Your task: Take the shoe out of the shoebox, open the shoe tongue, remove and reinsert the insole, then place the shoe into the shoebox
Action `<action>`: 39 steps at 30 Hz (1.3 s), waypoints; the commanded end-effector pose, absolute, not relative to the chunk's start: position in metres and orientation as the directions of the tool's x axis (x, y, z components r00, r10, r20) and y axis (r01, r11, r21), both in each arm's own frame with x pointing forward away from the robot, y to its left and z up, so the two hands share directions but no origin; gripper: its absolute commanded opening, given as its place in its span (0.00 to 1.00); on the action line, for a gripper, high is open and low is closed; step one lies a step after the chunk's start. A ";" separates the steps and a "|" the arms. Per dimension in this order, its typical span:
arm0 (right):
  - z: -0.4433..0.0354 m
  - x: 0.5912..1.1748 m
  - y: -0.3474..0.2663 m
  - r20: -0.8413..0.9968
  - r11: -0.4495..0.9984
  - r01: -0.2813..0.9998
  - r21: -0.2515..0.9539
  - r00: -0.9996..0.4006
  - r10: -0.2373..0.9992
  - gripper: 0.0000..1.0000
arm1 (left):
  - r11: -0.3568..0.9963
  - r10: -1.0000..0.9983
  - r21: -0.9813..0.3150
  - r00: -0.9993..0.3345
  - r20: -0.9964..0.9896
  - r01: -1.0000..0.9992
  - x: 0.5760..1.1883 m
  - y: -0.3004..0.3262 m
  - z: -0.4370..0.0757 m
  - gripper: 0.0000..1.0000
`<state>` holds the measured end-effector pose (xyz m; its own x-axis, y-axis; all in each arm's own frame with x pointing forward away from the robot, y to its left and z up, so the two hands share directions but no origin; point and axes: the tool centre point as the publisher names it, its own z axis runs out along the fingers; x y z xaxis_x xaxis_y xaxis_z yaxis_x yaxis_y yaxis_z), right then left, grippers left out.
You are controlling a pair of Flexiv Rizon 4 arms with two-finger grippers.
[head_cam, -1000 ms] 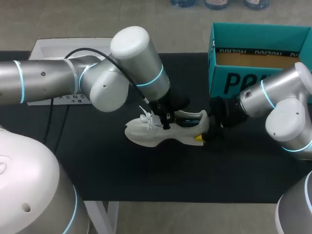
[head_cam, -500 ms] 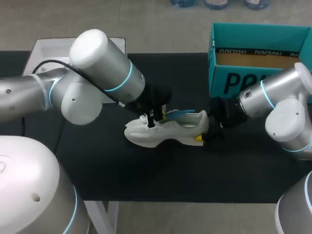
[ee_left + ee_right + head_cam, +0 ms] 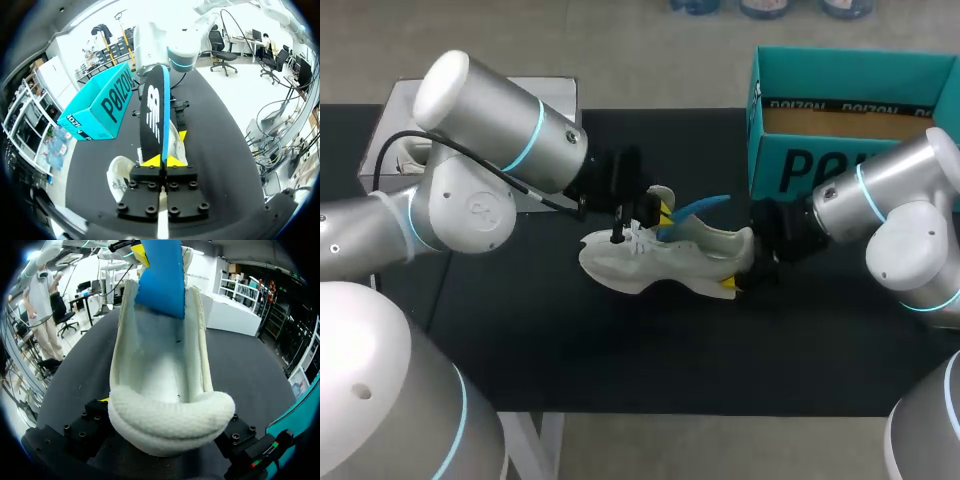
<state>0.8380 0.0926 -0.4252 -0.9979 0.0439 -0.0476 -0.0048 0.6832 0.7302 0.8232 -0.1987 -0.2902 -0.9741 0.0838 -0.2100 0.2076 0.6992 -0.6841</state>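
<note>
Mid-pull: insole (image 3: 152,115) half out, shoe (image 3: 660,262) at mid-tabletop (image 3: 620,350).
Left tool (image 3: 161,161) clamped on insole, right tool (image 3: 732,284) gripping shoe heel, shoebox (image 3: 850,80) behind. Risk: insole toe snags inside, dragging shoe from the heel grip.

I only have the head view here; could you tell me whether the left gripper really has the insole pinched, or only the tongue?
Observer: It has the insole. In the left wrist view the insole stands between the two yellow tips of the left gripper, and both tips touch it.
Operator: Thank you. Is the insole's heel end clear of the shoe?
Observer: Yes. The right wrist view looks into the shoe from its heel. The inside near the heel is bare white, and the insole's blue end hangs above it. I cannot see its toe end.
Operator: And how does the right gripper hold the heel?
Observer: The right gripper has a finger on each side of the heel, which fills the gap between them.
</note>
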 end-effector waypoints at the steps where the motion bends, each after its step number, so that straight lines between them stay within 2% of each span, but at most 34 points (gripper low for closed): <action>1: -0.433 0.838 0.096 -0.049 0.684 -0.005 0.730 -0.998 0.044 0.00 | 0.698 0.117 -0.684 -0.976 -0.186 0.214 0.841 -0.220 -0.293 0.00; 13: -0.433 0.838 0.096 -0.049 0.684 -0.005 0.730 -0.998 0.044 0.00 | 0.607 0.227 -0.726 -0.946 -0.231 0.323 0.855 -0.267 -0.265 0.00; 18: -0.433 0.838 0.096 -0.049 0.684 -0.005 0.730 -0.998 0.044 0.00 | 0.507 0.281 -0.733 -0.891 -0.356 0.452 0.848 -0.279 -0.213 0.00; 22: -0.433 0.838 0.096 -0.049 0.684 -0.005 0.730 -0.998 0.044 0.00 | 0.424 0.335 -0.704 -0.821 -0.463 0.570 0.844 -0.288 -0.163 0.00; 25: -0.433 0.838 0.096 -0.049 0.684 -0.005 0.730 -0.998 0.044 0.00 | 0.411 0.384 -0.653 -0.771 -0.508 0.636 0.845 -0.295 -0.130 0.00; 39: -0.433 0.838 0.096 -0.049 0.684 -0.005 0.730 -0.998 0.044 0.00 | 0.411 0.384 -0.653 -0.771 -0.508 0.636 0.845 -0.295 -0.130 0.00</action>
<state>0.8376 0.0947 -0.4274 -0.9980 0.0422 -0.0467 -0.0052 0.6834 0.7300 0.8444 -0.2940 -0.1288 -0.7714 0.3849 -0.5067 0.6349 0.4126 -0.6532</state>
